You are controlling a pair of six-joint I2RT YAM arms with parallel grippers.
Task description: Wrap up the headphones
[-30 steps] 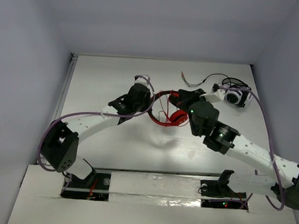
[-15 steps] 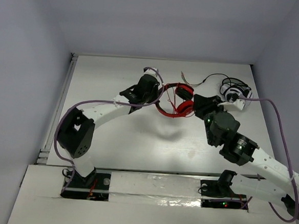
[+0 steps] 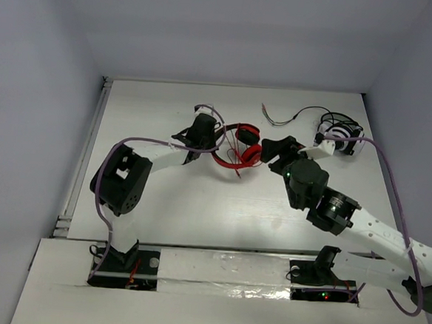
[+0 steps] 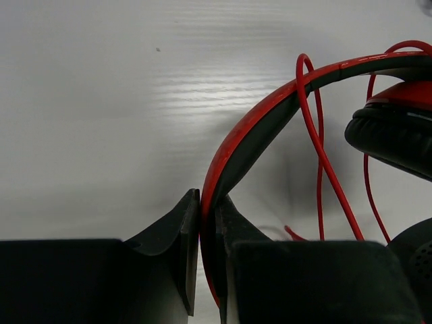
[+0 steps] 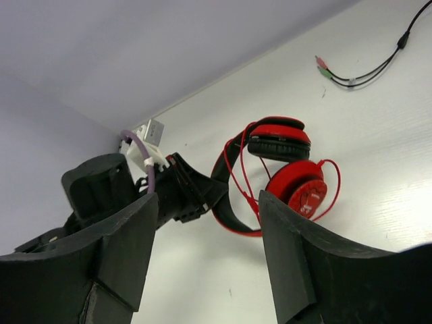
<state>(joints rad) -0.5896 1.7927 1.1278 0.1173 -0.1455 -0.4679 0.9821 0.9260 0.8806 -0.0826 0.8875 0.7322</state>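
The red headphones [image 3: 249, 154] hang above the table's middle, earcups close together, the thin red cable [image 4: 322, 159] looped loosely over the headband [image 4: 270, 111]. My left gripper [image 3: 211, 143] is shut on the headband's left part; in the left wrist view the red-and-black band is pinched between its fingers [image 4: 183, 229]. My right gripper [image 3: 275, 148] stands open just right of the earcups, touching nothing. In the right wrist view the headphones [image 5: 297, 185] lie beyond its spread fingers [image 5: 287, 250], with the left gripper [image 5: 196, 192] holding the band.
Smaller white and black headphones [image 3: 340, 134] lie at the back right, their dark cable [image 3: 293, 115] with coloured plugs [image 5: 322, 67] trailing left. The table's back wall edge [image 3: 236, 87] and its left rail [image 3: 91, 146] bound the space.
My right gripper has opened and drawn back to the right of the headphones. The left gripper, still shut on the headband, lowered the headphones towards the table.
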